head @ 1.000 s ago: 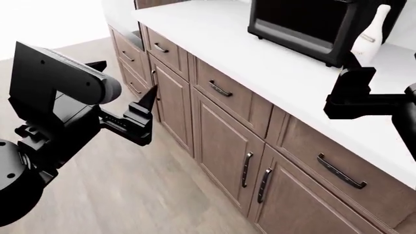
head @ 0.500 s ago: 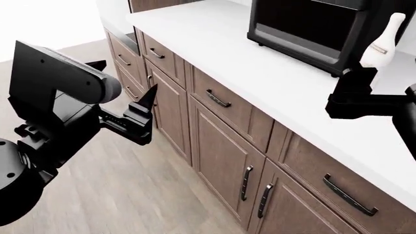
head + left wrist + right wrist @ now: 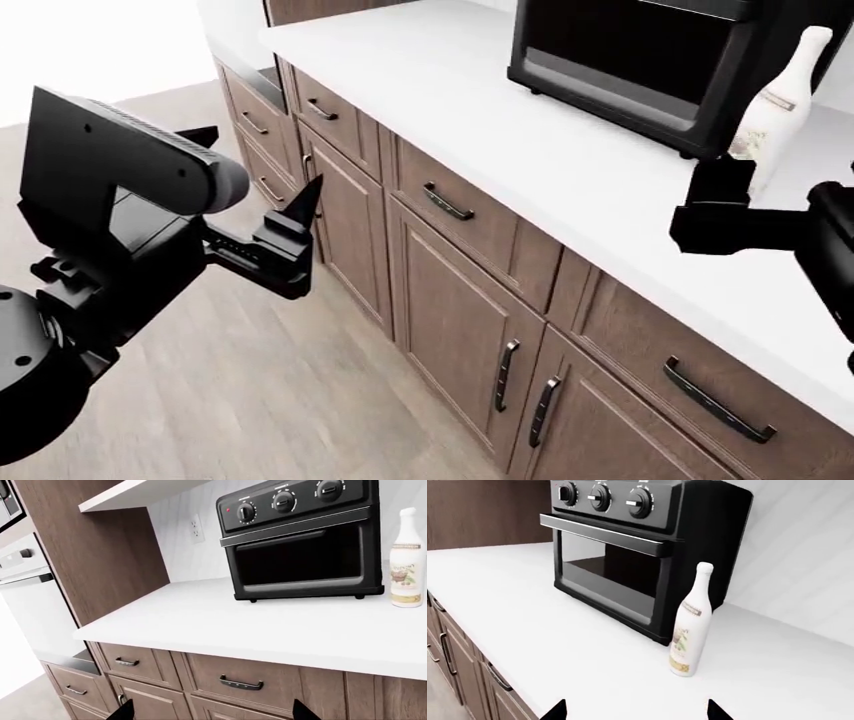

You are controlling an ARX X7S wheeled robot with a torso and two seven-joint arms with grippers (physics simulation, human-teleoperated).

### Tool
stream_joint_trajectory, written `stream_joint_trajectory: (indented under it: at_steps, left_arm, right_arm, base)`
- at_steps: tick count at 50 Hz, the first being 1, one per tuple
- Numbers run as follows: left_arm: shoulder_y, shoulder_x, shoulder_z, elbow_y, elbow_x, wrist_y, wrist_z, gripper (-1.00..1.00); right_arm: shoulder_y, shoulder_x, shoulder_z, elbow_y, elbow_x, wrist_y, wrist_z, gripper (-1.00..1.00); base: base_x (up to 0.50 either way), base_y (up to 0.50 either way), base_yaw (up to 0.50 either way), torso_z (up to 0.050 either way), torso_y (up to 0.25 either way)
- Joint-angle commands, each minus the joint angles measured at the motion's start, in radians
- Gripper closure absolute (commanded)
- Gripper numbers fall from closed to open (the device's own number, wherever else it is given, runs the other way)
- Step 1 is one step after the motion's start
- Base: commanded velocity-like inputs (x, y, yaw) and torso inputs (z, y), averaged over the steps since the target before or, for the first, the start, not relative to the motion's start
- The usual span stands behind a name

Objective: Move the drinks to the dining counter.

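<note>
Right gripper point(image 3: 714, 205) is hanging over the white worktop point(image 3: 587, 170), short of the cream bottle point(image 3: 690, 625). Jaws are standing apart in the right wrist view, tips at the frame edge w/ the bottle beyond them and off to the right, nearly in line with the right jaw; nothing is being held.

Left gripper point(image 3: 296, 235) is hanging out over the wood floor point(image 3: 267, 390) in front of the cabinet fronts point(image 3: 461, 300), well apart from the bottle. Its tips are showing spread in the left wrist view, empty.

Bottle is standing upright on the worktop just beside the black oven point(image 3: 634, 550), at its front corner, not touching as far as can be told. Other two drinks and the dining counter are not showing in any view.

Risks, as judged:
- Bottle is tall, slim-necked, narrow base: an off-centre nudge from a jaw tip is likely tipping it, and it is then rolling on the smooth top or off the edge.
- Oven is crowding one side; the jaw on that side is risking a strike on the oven corner.
- Grip high on the neck is inviting swing or slip during carry; body at label height is looking safer.

Containers: bottle is opaque w/ top closed; contents cannot be told. Oven door is shut, glass dark, interior not readable. Drawers & cabinet doors are all closed.
</note>
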Motion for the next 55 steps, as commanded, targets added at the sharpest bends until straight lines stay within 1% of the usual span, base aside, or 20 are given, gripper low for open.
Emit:
stream_joint_trajectory:
  at_steps: [1, 3, 4, 7, 9, 14, 20, 26, 31, 39, 41, 44, 46, 48, 55]
  left_arm:
    - [0.001, -0.005, 0.000, 0.000, -0.001, 0.003, 0.002, -1.00]
    - [0.004, -0.006, 0.000, -0.002, 0.001, 0.006, 0.003, -1.00]
    - [0.004, -0.006, -0.001, -0.001, 0.001, 0.006, 0.003, -1.00]
    - [0.006, -0.007, 0.000, 0.001, 0.002, 0.007, 0.002, -1.00]
    - [0.005, -0.008, -0.001, 0.001, -0.002, 0.007, 0.000, -1.00]
    - [0.007, -0.006, 0.003, 0.001, 0.001, 0.008, 0.000, -1.00]
    - [0.006, -0.006, 0.004, 0.002, -0.003, 0.008, -0.004, -1.00]
    - [0.002, -0.002, 0.010, -0.001, 0.002, 0.009, 0.001, -1.00]
    - [0.007, 0.009, 0.020, -0.020, 0.035, 0.023, 0.033, -1.00]
    - [0.016, 0.031, 0.043, -0.048, 0.086, 0.046, 0.075, -1.00]
    - [0.017, 0.035, 0.048, -0.054, 0.096, 0.049, 0.081, -1.00]
    - [0.020, 0.036, 0.052, -0.057, 0.102, 0.052, 0.087, -1.00]
    - [0.022, 0.034, 0.051, -0.056, 0.101, 0.053, 0.085, -1.00]
    - [0.023, 0.033, 0.052, -0.055, 0.101, 0.053, 0.085, -1.00]
    - [0.033, 0.028, 0.047, -0.049, 0.097, 0.058, 0.080, -1.00]
  right_arm:
    - [0.020, -0.041, -0.024, 0.062, 0.002, 0.004, -0.042, -1.00]
    - [0.011, -0.045, -0.019, 0.068, -0.003, -0.004, -0.060, -1.00]
    - [0.005, -0.049, -0.006, 0.063, -0.021, -0.009, -0.101, -1.00]
    - [0.016, -0.039, -0.010, 0.068, -0.048, 0.002, -0.086, -1.00]
    - [-0.003, -0.040, 0.012, 0.075, -0.025, -0.038, -0.081, -1.00]
    - [-0.036, -0.030, 0.028, 0.082, -0.019, -0.075, -0.067, -1.00]
    - [-0.030, -0.035, 0.025, 0.099, -0.009, -0.080, -0.067, -1.00]
    - [0.080, -0.081, -0.032, 0.190, -0.002, -0.017, -0.053, -1.00]
    - [0.222, -0.125, -0.082, 0.264, 0.049, 0.046, -0.004, -1.00]
    - [0.310, -0.132, -0.108, 0.287, 0.103, 0.069, 0.057, -1.00]
    - [0.310, -0.125, -0.105, 0.260, 0.054, 0.085, 0.028, -1.00]
    - [0.306, -0.105, -0.115, 0.250, 0.066, 0.093, 0.050, -1.00]
    - [0.243, -0.098, -0.036, 0.222, 0.044, -0.005, 0.002, -1.00]
    - [0.251, -0.092, -0.044, 0.212, 0.019, 0.015, -0.004, -1.00]
    - [0.241, -0.086, -0.013, 0.185, 0.007, -0.017, -0.026, -1.00]
  base:
    - [0.00, 0.00, 0.00, 0.000, 0.000]
    - [0.00, 0.00, 0.00, 0.000, 0.000]
    - [0.00, 0.00, 0.00, 0.000, 0.000]
    - [0.00, 0.00, 0.00, 0.000, 0.000]
    - [0.00, 0.00, 0.00, 0.000, 0.000]
    - [0.00, 0.00, 0.00, 0.000, 0.000]
    - [0.00, 0.00, 0.00, 0.000, 0.000]
    - [0.00, 0.00, 0.00, 0.000, 0.000]
    - [0.00, 0.00, 0.00, 0.000, 0.000]
    - [0.00, 0.00, 0.00, 0.000, 0.000]
    - [0.00, 0.00, 0.00, 0.000, 0.000]
    - [0.00, 0.00, 0.00, 0.000, 0.000]
    - [0.00, 0.00, 0.00, 0.000, 0.000]
    - [0.00, 0.00, 0.00, 0.000, 0.000]
    - [0.00, 0.00, 0.00, 0.000, 0.000]
